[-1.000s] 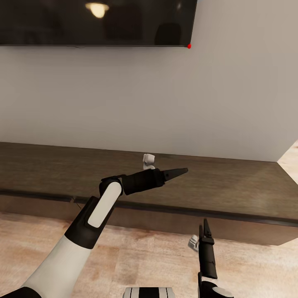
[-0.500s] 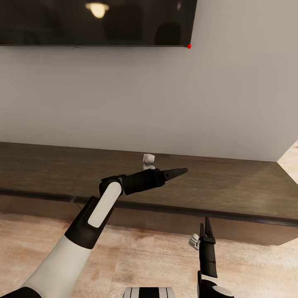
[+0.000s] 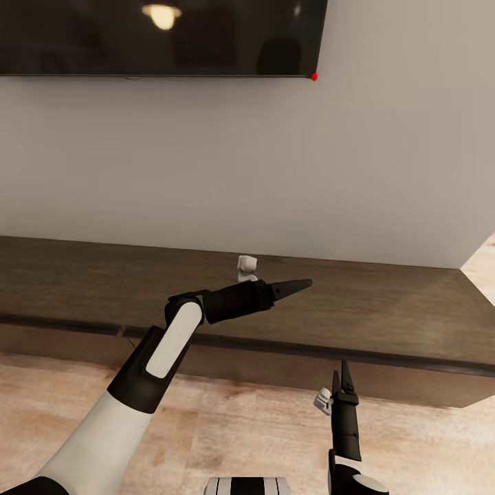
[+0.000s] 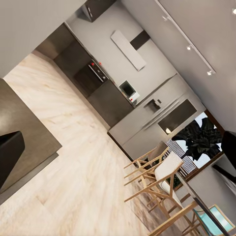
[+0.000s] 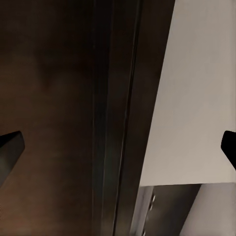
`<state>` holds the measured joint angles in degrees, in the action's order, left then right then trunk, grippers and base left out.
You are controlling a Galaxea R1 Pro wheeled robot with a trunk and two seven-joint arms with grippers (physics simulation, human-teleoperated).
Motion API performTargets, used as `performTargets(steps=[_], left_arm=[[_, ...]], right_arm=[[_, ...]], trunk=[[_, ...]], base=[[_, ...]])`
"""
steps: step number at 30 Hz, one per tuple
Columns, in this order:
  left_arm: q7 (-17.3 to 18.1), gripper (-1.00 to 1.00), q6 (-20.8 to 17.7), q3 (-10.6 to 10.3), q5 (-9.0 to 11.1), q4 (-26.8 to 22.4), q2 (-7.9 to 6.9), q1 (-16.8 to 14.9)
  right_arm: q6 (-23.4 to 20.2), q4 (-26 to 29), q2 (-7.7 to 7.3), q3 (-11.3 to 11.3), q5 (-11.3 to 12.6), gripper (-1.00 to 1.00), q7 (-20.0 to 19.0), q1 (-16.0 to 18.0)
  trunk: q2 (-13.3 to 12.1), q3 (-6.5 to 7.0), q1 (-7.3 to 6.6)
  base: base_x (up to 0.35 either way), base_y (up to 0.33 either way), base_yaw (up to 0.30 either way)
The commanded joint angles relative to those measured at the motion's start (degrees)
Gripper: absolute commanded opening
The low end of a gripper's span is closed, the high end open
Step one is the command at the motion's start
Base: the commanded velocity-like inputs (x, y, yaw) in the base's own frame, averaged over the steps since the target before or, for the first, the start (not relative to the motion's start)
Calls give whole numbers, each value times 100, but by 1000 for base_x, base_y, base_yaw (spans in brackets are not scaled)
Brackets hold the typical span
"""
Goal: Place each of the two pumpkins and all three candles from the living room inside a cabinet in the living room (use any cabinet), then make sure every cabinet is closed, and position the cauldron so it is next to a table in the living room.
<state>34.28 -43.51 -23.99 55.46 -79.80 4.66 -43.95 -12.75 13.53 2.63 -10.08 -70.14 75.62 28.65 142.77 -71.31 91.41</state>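
Note:
The cabinet (image 3: pixel 385 309), a long low dark-brown unit, runs across the head view against the wall, and no drawer stands pulled out. My left gripper (image 3: pixel 302 282) hangs over its top, pointing right, with nothing in it. The left wrist view shows one dark fingertip (image 4: pixel 10 152) beside the cabinet's end (image 4: pixel 29 128). My right gripper (image 3: pixel 339 375) points up in front of the cabinet's lower front. Its fingertips (image 5: pixel 10 145) sit far apart, open and empty, before the dark wood (image 5: pixel 59 98). The pumpkins, candles and cauldron are out of view.
A black TV (image 3: pixel 158 34) hangs on the grey wall above the cabinet. Pale wood floor (image 3: pixel 240 426) lies between me and the unit. The left wrist view looks past the cabinet's end to a kitchen with wooden chairs (image 4: pixel 157 177).
My right gripper is essentially where it was. The left arm and the view have not moved.

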Motion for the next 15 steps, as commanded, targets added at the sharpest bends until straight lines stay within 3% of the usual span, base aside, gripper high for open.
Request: performTargets(steps=[1,6,11,15], left_arm=[[0,100,0,0,0,0,0,0],[0,100,0,-1,0,0,0,0],[0,100,0,0,0,0,0,0],[0,100,0,-6,0,0,0,0]], right_arm=[[0,0,-3,2,0,100,-5,0],[21,8,-3,5,104,100,-45,40],[59,8,-7,0,619,100,-322,89],[75,9,-8,-2,755,100,-390,120]], trunk=[[0,0,0],[0,0,0],[0,0,0],[0,0,0]], base=[[0,0,0],[0,0,0],[0,0,0],[0,0,0]])
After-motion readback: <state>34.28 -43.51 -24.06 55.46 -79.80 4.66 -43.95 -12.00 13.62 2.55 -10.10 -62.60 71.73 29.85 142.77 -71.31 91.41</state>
